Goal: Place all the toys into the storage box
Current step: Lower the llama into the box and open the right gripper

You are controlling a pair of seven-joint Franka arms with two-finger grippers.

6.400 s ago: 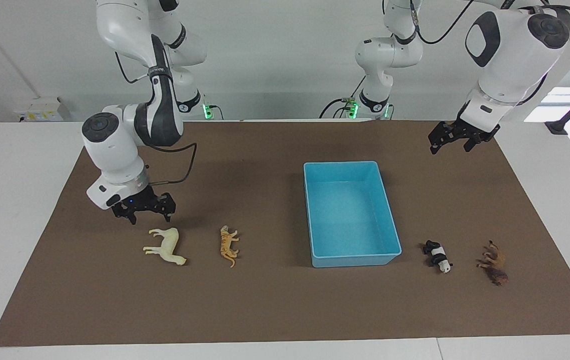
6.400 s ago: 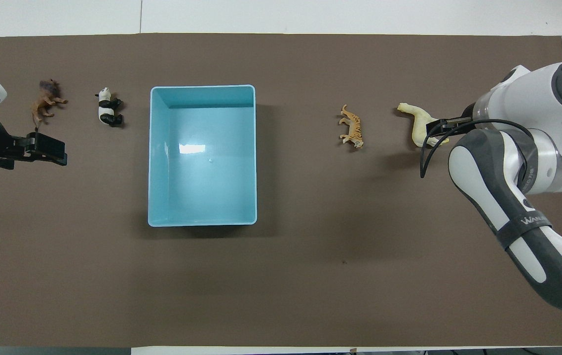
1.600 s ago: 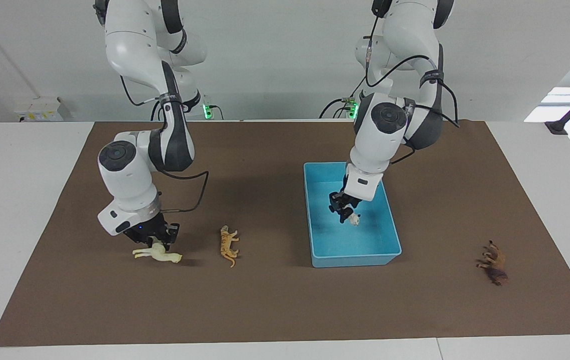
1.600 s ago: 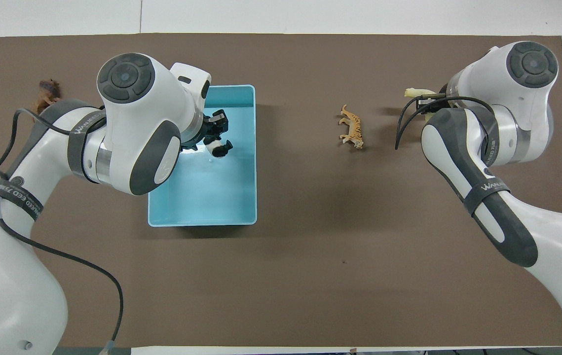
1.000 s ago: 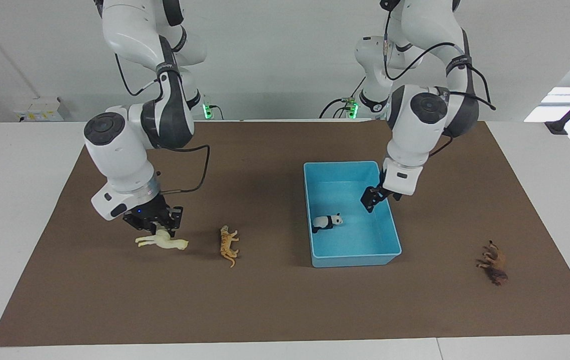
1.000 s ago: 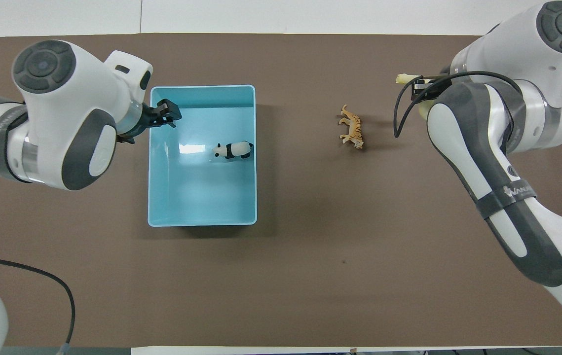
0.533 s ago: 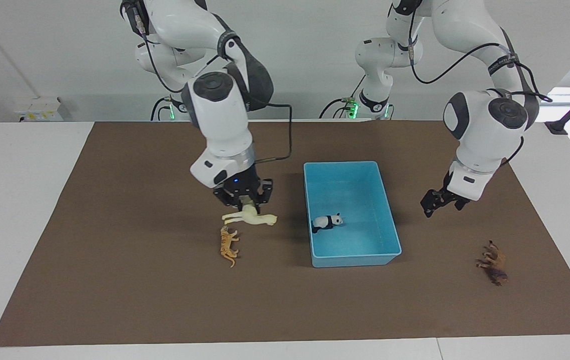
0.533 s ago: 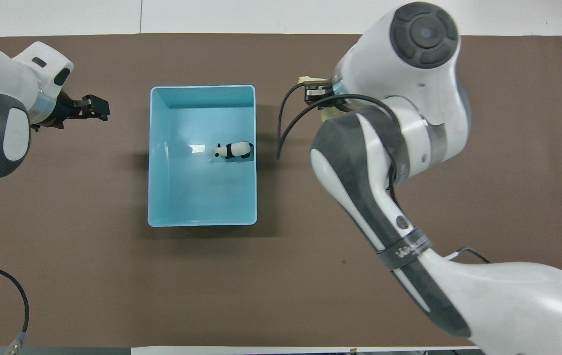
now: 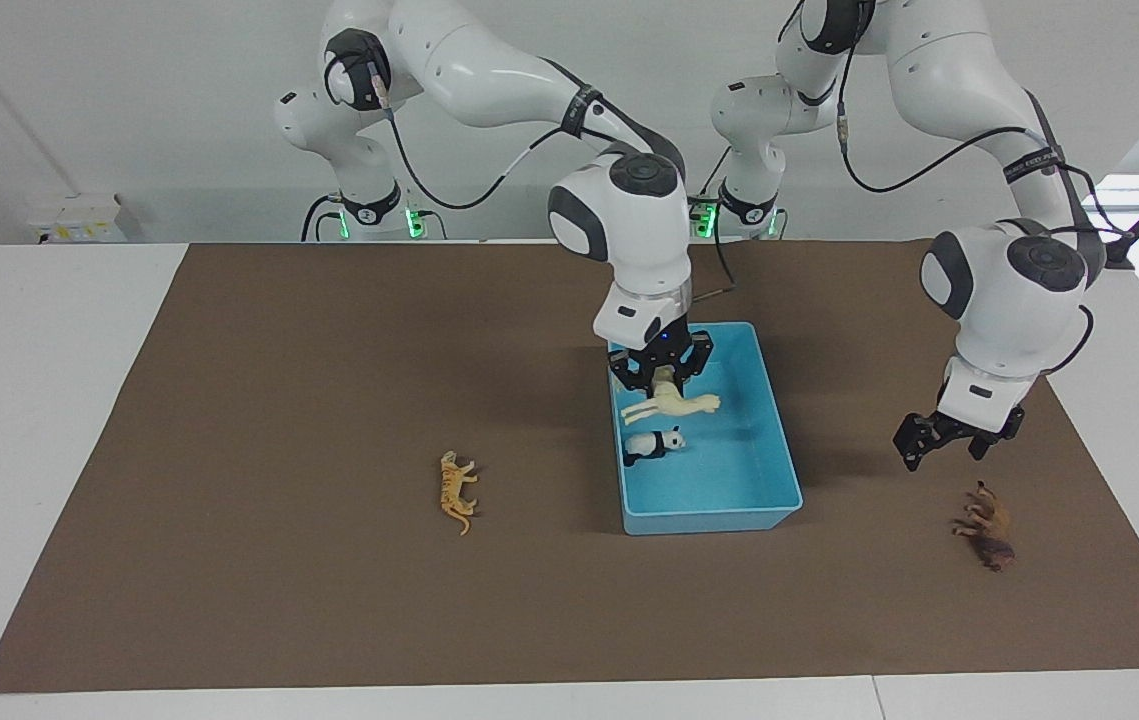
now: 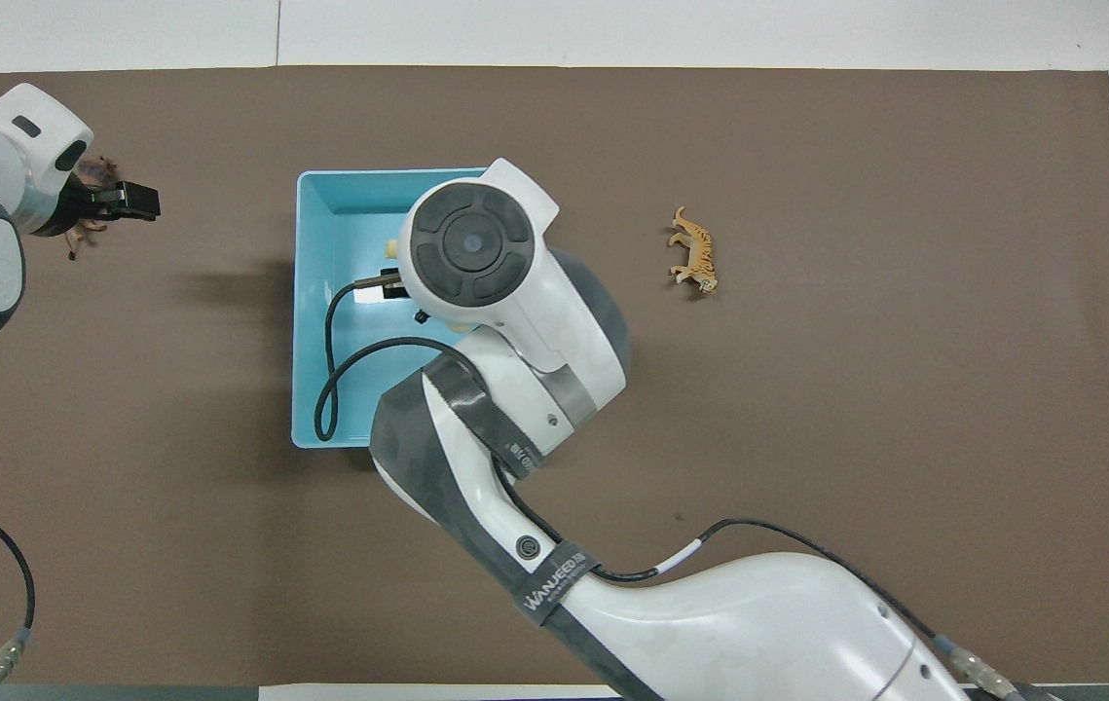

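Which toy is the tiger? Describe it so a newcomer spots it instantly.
Start at the light blue storage box. Move along the brown mat toward the right arm's end: the tiger lies there alone. It's the only orange, striped toy; the lion is plain brown.

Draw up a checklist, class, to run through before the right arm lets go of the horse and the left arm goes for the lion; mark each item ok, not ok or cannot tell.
1. Horse gripped by right tool: ok.
2. Horse over storage box, inside its walls: ok.
3. Panda clear of the drop spot: cannot tell; it lies just below the horse.
4. Left tool open, above lion: ok.
5. Lion free on the mat: ok.
6. Tiger in the box: not ok, it lies on the mat.
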